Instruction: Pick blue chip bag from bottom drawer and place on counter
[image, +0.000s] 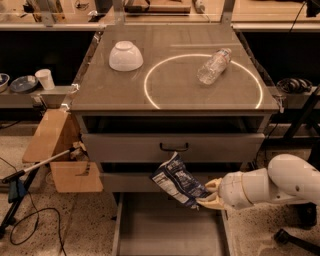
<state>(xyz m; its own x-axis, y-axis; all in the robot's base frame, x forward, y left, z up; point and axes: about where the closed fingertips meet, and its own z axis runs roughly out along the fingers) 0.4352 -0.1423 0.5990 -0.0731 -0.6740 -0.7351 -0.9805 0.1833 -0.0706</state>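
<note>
The pincer (210, 194) is closed on the lower right edge of the blue chip bag (177, 181), with one cream finger above the foil and one below. The bag hangs in the air over the open bottom drawer (165, 235), clear of its grey floor and just in front of the drawer fronts above it. The white arm (280, 182) reaches in from the right.

The main risk, as I judge it, is the grip: it is on one margin of slick, crinkled foil, and most of the bag trails out to the left. A quick lift or swing could let the bag slide free and drop back into the drawer. The loose upper corner sits just below the black handle (174, 147) of the drawer above, so a straight rise could snag it there or under the front lip of the counter (200, 95). Pulling outward before going up looks safer.

On the counter a white bowl (126, 55) stands at the left, and a clear plastic bottle (214, 65) lies on its side inside the white ring (150, 75). The bottle could roll if nudged. The bare patch between them, toward the front, looks like the easiest landing spot. A cardboard box (55, 150) leans by the cabinet's left side, out of the way
</note>
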